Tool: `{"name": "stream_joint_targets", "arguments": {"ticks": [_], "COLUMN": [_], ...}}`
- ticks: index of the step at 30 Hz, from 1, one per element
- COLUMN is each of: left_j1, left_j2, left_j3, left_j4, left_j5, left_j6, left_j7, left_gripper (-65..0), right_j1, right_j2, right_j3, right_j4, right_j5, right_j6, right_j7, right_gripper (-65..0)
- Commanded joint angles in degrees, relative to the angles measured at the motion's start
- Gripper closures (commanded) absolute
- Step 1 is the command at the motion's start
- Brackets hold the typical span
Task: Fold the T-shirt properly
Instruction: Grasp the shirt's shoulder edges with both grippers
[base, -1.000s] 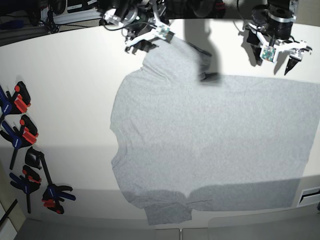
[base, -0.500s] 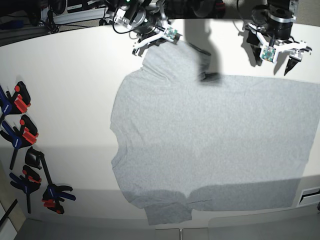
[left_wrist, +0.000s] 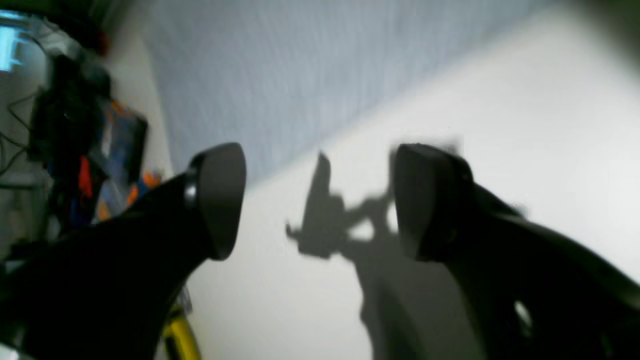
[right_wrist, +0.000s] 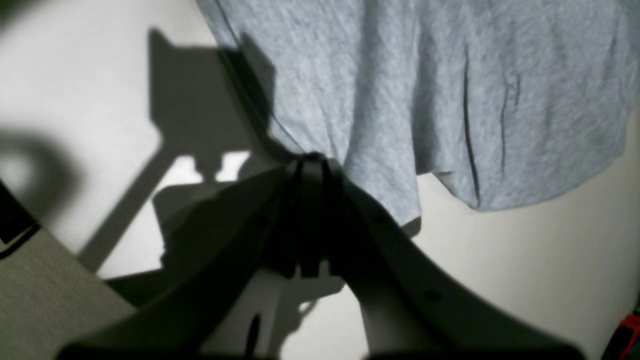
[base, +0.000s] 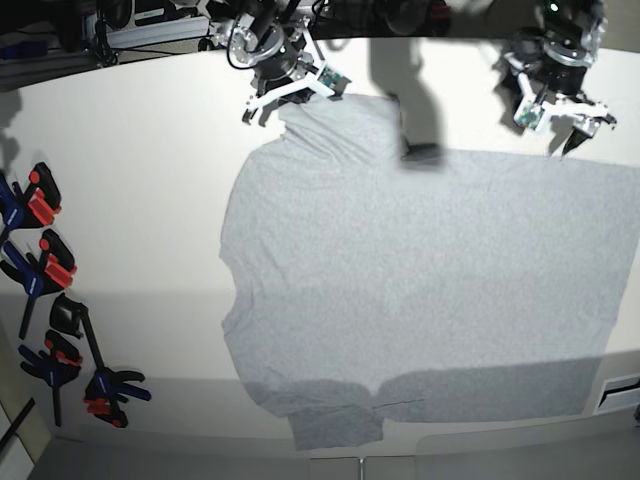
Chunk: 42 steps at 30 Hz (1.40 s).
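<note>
Change since a second ago: the right gripper, at the upper left of the base view, is now sitting on the sleeve edge of the T-shirt with its jaws drawn together, where a second earlier they were spread; the left gripper, at the upper right, has shifted slightly down the frame.
Right gripper: in its wrist view the two black fingers are meeting at a point right at the sleeve hem of the T-shirt; the jaws are closed, and they appear to be pinching the cloth edge, though the fingers themselves are hiding the exact contact.
Left gripper: its jaws are standing wide apart and holding nothing; in its wrist view the left gripper is hanging over bare table, with the T-shirt lying beyond the fingertips.
T-shirt: it is lying spread flat across the middle and right of the base view, plain side up.
Hidden or cut off: the shirt's right part is running off the right edge of the base view; the lower sleeve is bunching near the bottom edge; the left wrist view is blurred; a dark shadow is falling over the shirt's top edge.
Edges: the table is ending in a curved rim along the top of the base view.
Open room: bare white surface is stretching between the shirt's left edge and the clamps lined along the far left.
</note>
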Motion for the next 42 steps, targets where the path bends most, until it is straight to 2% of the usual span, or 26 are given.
{"name": "stream_joint_targets", "arguments": {"ticks": [1, 5, 8, 11, 16, 19, 22, 25, 32, 34, 36, 37, 42], "left_j1": [-0.5, -1.7, -1.6, -1.6, -1.9, -2.9, -3.1, -3.5, -5.9, -6.6, -6.7, -6.7, -6.6], "left_j2": [-1.8, -7.0, -11.5, -15.6, -19.0, -19.7, -19.9, -19.9, -19.8, -19.6, -19.6, -19.6, -19.6], "left_j3": [-0.3, -0.3, -0.3, -0.3, -0.3, -0.3, -0.3, -0.3, -0.3, -0.3, -0.3, -0.3, -0.3], "left_j4": [-0.9, -7.0, -10.5, -14.8, -23.3, -26.3, -26.6, -26.6, -27.9, -29.0, -29.7, -29.8, -29.8], "left_j5": [0.1, 1.2, 5.5, 5.8, 5.9, 4.9, 1.9, 0.3, -0.7, -1.6, -3.2, -4.1, -5.2], "left_j6": [0.8, 0.9, 0.8, 0.8, 0.8, 0.7, -0.1, -1.6, -4.6, -4.5, -4.5, -4.6, -4.5], "left_j7": [-1.5, -2.0, -6.2, -9.5, -12.5, -12.8, -13.9, -17.2, -18.9, -19.3, -19.9, -19.9, -20.0], "left_gripper": [-42.1, -42.1, -42.1, -42.1, -42.1, -42.0, -36.2, -30.2, -27.6, -19.3, -4.0, 0.0, 0.0], "right_j1": [-0.1, -0.2, -0.2, -0.2, -0.9, -2.8, -4.9, -6.6, -7.3, -7.4, -7.4, -7.4, -7.4], "right_j2": [1.2, 3.1, 4.6, 6.2, 10.1, 12.4, 13.8, 13.9, 13.9, 13.9, 13.9, 13.9, 13.9], "right_j3": [0.2, 0.2, 0.2, 0.2, 0.2, 0.2, 0.2, 0.2, 0.2, 0.2, 0.2, 0.2, 0.2], "right_j4": [0.6, 0.7, 1.3, 2.4, 5.6, 8.1, 10.5, 12.2, 13.2, 13.2, 13.2, 13.2, 13.2], "right_j5": [-1.4, -2.8, -2.8, -2.8, -2.8, -2.8, -2.8, -2.9, -3.0, -3.0, -3.0, -3.0, -3.0], "right_j6": [-0.4, -0.6, -0.6, -1.2, -3.6, -4.5, -4.8, -4.9, -4.9, -4.9, -4.9, -4.9, -4.9], "right_j7": [-1.3, -2.7, -3.8, -5.8, -7.8, -7.9, -7.8, -7.9, -8.0, -8.1, -8.1, -8.1, -8.0], "right_gripper": [0.0, 0.0, 0.0, 0.0, 0.0, 0.0, 0.0, 0.0, 0.0, 0.0, 0.0, 0.0, 0.0]}}
